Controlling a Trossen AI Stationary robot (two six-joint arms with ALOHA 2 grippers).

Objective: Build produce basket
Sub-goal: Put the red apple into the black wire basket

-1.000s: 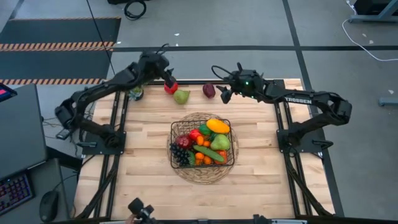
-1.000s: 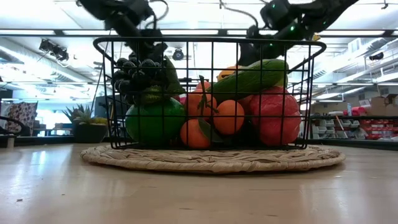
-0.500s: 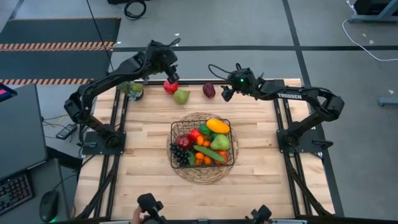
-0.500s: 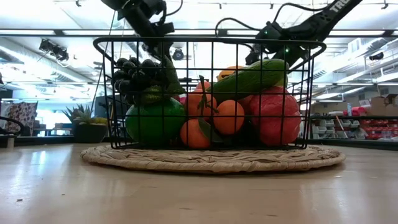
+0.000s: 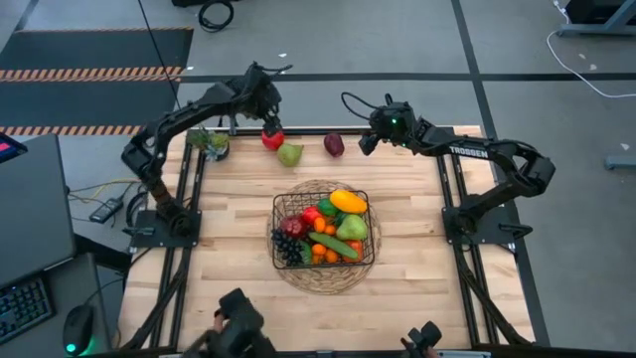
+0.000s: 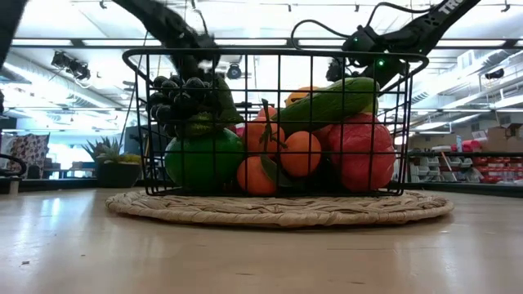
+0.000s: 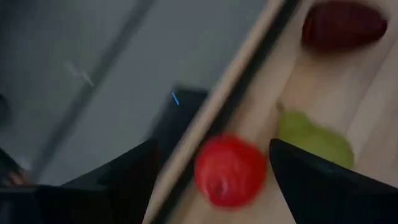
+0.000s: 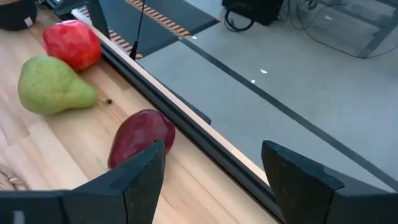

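The basket (image 5: 323, 229) stands on a round woven mat (image 5: 320, 276) in the middle of the worktop (image 5: 417, 278), already full of produce (image 5: 333, 234). Three pieces lie outside it, near the upper edge of the high view: a red apple (image 5: 272, 139), a green pear (image 5: 290, 154) just beside it, and a dark red plum (image 5: 334, 145). The left gripper (image 5: 266, 114) hovers over the apple with fingers apart, holding nothing. The right gripper (image 5: 370, 142) is near the plum, open and empty.
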